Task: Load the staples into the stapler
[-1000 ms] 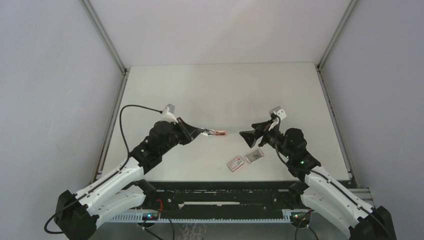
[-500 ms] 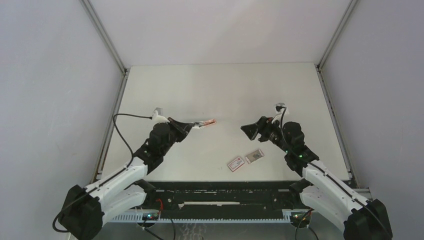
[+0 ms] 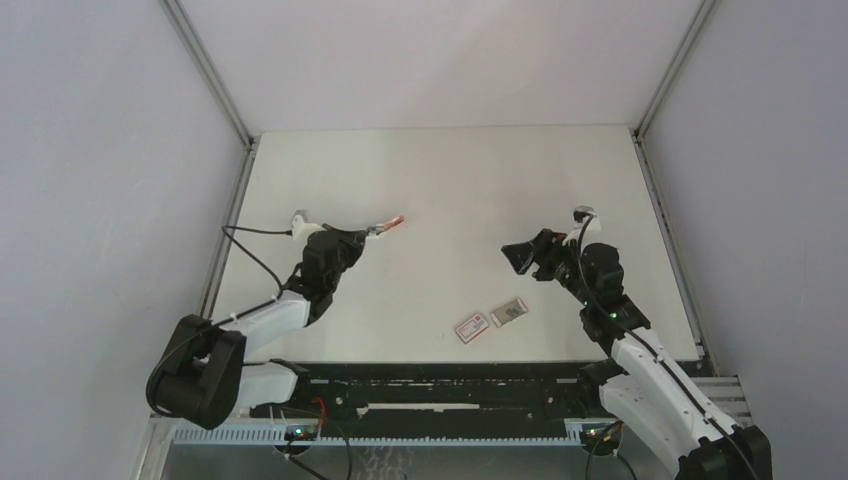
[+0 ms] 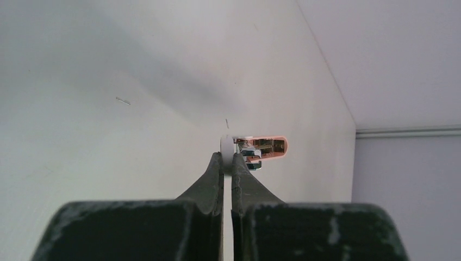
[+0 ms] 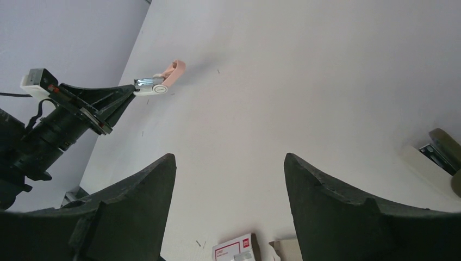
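Pale grey walls (image 3: 100, 200) close in a white desk (image 3: 450, 170), and the coming move turns on two things that lie well apart.

The small stapler of salmon-pink plastic and silver metal (image 3: 388, 224) is in the left pincer (image 3: 372, 232). Its jaws are pressed together on the white rear end and appear to hold the stapler clear of the desk, over the left side. The stapler's long axis carries on from the fingers, pointing toward the far right.

The flat block of silvery-grey staples (image 3: 509, 312) sits in a pale rectangular tray (image 3: 496, 319) on the desk near the front edge. A white cardboard box with a red label (image 3: 472, 327) lies just beside it. The tray's long axis slants from near-left to far-right.

The right pincer (image 3: 518, 256) hangs over the desk with its jaws wide apart and nothing between them, facing left toward the stapler. The staples lie on its near side, toward the arm bases, so the right arm is by far the nearer one. To fetch them, I judge it must turn down and back rather than reach forward.

From above, the staples are too small to tell from their tray with any sureness. The right wrist view cuts the tray off at its bottom edge. The left wrist view shows the stapler lengthwise, but I cannot tell whether its magazine is open.
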